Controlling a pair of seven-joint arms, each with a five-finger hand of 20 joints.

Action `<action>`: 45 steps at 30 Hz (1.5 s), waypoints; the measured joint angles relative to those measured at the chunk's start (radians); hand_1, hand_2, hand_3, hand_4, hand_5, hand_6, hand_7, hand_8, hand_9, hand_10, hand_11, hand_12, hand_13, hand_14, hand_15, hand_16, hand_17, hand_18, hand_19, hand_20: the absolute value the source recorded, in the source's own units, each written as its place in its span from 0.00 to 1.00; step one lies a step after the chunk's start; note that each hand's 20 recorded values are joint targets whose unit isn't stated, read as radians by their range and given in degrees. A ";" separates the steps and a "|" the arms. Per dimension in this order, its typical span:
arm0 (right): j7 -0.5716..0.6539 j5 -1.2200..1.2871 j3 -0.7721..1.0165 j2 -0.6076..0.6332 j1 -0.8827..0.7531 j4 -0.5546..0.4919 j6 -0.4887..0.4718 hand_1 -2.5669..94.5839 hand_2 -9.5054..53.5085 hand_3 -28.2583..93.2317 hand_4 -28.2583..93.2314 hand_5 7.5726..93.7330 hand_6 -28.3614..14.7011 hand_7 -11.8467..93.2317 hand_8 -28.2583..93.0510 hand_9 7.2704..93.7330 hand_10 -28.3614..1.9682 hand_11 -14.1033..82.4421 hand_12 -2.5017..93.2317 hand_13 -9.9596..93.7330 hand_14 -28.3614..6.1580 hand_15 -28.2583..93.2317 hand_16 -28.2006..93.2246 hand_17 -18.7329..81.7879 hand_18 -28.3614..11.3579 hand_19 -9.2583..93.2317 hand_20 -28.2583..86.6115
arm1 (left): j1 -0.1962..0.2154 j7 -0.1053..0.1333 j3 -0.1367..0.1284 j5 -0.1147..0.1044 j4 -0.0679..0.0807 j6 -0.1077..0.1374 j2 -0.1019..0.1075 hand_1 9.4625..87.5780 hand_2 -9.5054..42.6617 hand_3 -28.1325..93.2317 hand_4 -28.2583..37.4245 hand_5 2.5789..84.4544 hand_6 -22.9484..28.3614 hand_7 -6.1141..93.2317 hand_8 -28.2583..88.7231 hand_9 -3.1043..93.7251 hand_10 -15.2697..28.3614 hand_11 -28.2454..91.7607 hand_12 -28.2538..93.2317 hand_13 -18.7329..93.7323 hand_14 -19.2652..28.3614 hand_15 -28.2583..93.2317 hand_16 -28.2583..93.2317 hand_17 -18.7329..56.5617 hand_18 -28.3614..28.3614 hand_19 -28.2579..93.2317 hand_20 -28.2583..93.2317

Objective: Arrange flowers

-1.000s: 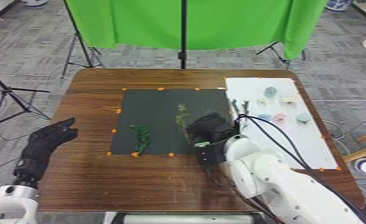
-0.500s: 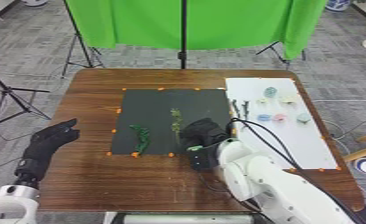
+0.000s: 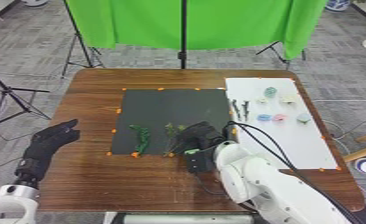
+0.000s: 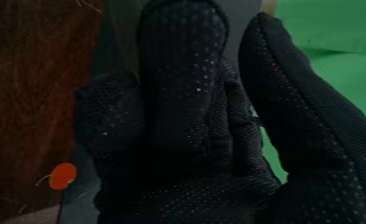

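Observation:
In the head view my right hand (image 3: 197, 134) is at the lower right part of the dark mat (image 3: 166, 105), close beside a thin yellow-green sprig (image 3: 171, 131). The sprig's lower stem runs toward the mat's near edge. A dark green leafy stem (image 3: 141, 137) lies left of it on the mat. The right wrist view shows my right hand (image 4: 179, 100) open, its thumb apart from the fingers. My left hand (image 3: 51, 140) is open over the table's left edge. On the white sheet (image 3: 290, 145) lie pink (image 3: 279, 118), blue (image 3: 264, 117) and pale (image 3: 288, 99) flower heads.
Two dark twigs (image 3: 241, 107) lie on the white sheet, near its left edge. Orange tape pieces (image 3: 135, 154) mark the mat's border. Black cables (image 3: 273, 145) hang along my right arm. Beyond the wooden table (image 3: 179, 182) hangs a green curtain (image 3: 135, 25).
The yellow-green sprig has come nearer and slightly left, down toward the mat's near edge. My right hand has shifted left and a little nearer. The left arm has stayed still.

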 measured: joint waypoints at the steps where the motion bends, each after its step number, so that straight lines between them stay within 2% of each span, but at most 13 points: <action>1: -0.001 0.000 -0.002 0.000 0.000 0.000 0.001 0.58 0.00 0.72 0.09 0.70 0.53 0.28 0.32 0.93 0.52 0.37 0.30 1.00 0.72 0.56 0.41 0.92 0.57 0.79 0.55 | 0.000 0.000 0.000 0.000 0.000 0.000 0.000 0.28 0.29 0.76 0.09 0.51 0.56 0.15 0.19 0.50 0.69 0.39 0.31 0.50 0.79 0.37 0.22 0.35 0.74 0.38 0.37; 7: -0.016 0.005 -0.008 0.002 -0.001 0.000 0.004 0.57 0.00 0.73 0.09 0.69 0.53 0.28 0.32 0.92 0.51 0.38 0.29 1.00 0.71 0.56 0.43 0.91 0.56 0.80 0.56 | 0.000 0.000 -0.001 0.001 0.000 -0.001 -0.001 0.28 0.29 0.75 0.09 0.51 0.56 0.15 0.19 0.51 0.69 0.40 0.31 0.50 0.79 0.37 0.22 0.35 0.74 0.38 0.37; 9: -0.031 0.006 -0.008 0.004 -0.004 -0.002 0.004 0.52 0.00 0.75 0.09 0.69 0.54 0.29 0.30 0.91 0.49 0.40 0.26 1.00 0.70 0.56 0.44 0.91 0.55 0.81 0.57 | 0.000 0.000 -0.001 0.001 0.000 -0.002 -0.001 0.28 0.29 0.75 0.09 0.51 0.56 0.15 0.19 0.51 0.70 0.40 0.31 0.50 0.79 0.37 0.22 0.35 0.74 0.38 0.37; 11: -0.050 -0.009 -0.007 0.009 -0.009 -0.008 0.003 0.44 0.07 0.76 0.10 0.70 0.56 0.31 0.20 0.90 0.49 0.41 0.26 1.00 0.68 0.56 0.45 0.90 0.53 0.83 0.57 | 0.000 0.000 -0.001 0.001 0.000 -0.002 -0.001 0.27 0.29 0.75 0.10 0.51 0.56 0.15 0.19 0.51 0.69 0.40 0.31 0.50 0.79 0.38 0.22 0.35 0.74 0.38 0.37; 14: -0.090 -0.129 0.002 0.027 -0.028 -0.031 -0.033 0.36 0.17 0.74 0.11 0.74 0.55 0.32 0.17 0.91 0.47 0.41 0.26 1.00 0.66 0.57 0.46 0.89 0.51 0.88 0.55 | 0.000 0.000 -0.001 0.001 0.000 -0.003 -0.002 0.27 0.29 0.75 0.10 0.51 0.56 0.15 0.19 0.51 0.70 0.40 0.31 0.50 0.79 0.38 0.22 0.35 0.74 0.38 0.37; 16: -0.112 -0.268 0.026 0.048 -0.053 -0.060 -0.098 0.32 0.21 0.72 0.11 0.76 0.53 0.30 0.17 0.93 0.46 0.43 0.27 1.00 0.65 0.59 0.46 0.89 0.49 0.91 0.53 | 0.000 0.000 -0.002 0.001 0.000 -0.003 -0.002 0.27 0.29 0.75 0.10 0.51 0.56 0.15 0.19 0.51 0.70 0.40 0.31 0.50 0.79 0.38 0.21 0.35 0.74 0.38 0.37; 20: -0.110 -0.469 0.109 0.100 -0.109 -0.133 -0.279 0.30 0.25 0.68 0.12 0.76 0.51 0.26 0.17 0.94 0.45 0.46 0.28 1.00 0.66 0.63 0.45 0.89 0.48 0.96 0.48 | 0.001 0.000 -0.004 0.001 -0.001 -0.003 -0.002 0.27 0.29 0.76 0.09 0.51 0.56 0.15 0.19 0.50 0.69 0.40 0.31 0.50 0.79 0.38 0.22 0.35 0.74 0.38 0.37; 25: -0.061 -0.463 0.142 0.145 -0.120 -0.145 -0.426 0.30 0.27 0.67 0.12 0.74 0.50 0.23 0.17 0.95 0.46 0.48 0.29 1.00 0.68 0.66 0.45 0.89 0.47 0.99 0.48 | 0.001 -0.002 -0.004 0.002 -0.001 -0.007 -0.002 0.27 0.29 0.76 0.09 0.51 0.56 0.15 0.19 0.51 0.69 0.40 0.31 0.50 0.79 0.38 0.21 0.35 0.74 0.38 0.37; 37: -0.001 -0.394 0.123 0.133 -0.104 -0.075 -0.507 0.30 0.29 0.65 0.13 0.72 0.50 0.22 0.17 0.95 0.46 0.51 0.30 1.00 0.68 0.69 0.44 0.89 0.46 1.00 0.51 | 0.000 -0.006 -0.004 0.003 -0.002 -0.012 -0.002 0.27 0.29 0.76 0.10 0.51 0.56 0.15 0.19 0.51 0.69 0.40 0.31 0.50 0.79 0.38 0.21 0.35 0.74 0.38 0.37; 45: 0.002 -0.377 0.099 0.108 -0.059 -0.033 -0.498 0.29 0.29 0.65 0.13 0.71 0.50 0.21 0.18 0.95 0.45 0.51 0.30 1.00 0.68 0.69 0.44 0.89 0.46 1.00 0.52 | -0.002 -0.010 -0.003 0.003 -0.002 -0.018 -0.001 0.27 0.29 0.76 0.09 0.51 0.56 0.15 0.19 0.50 0.70 0.39 0.31 0.50 0.79 0.38 0.21 0.35 0.74 0.38 0.37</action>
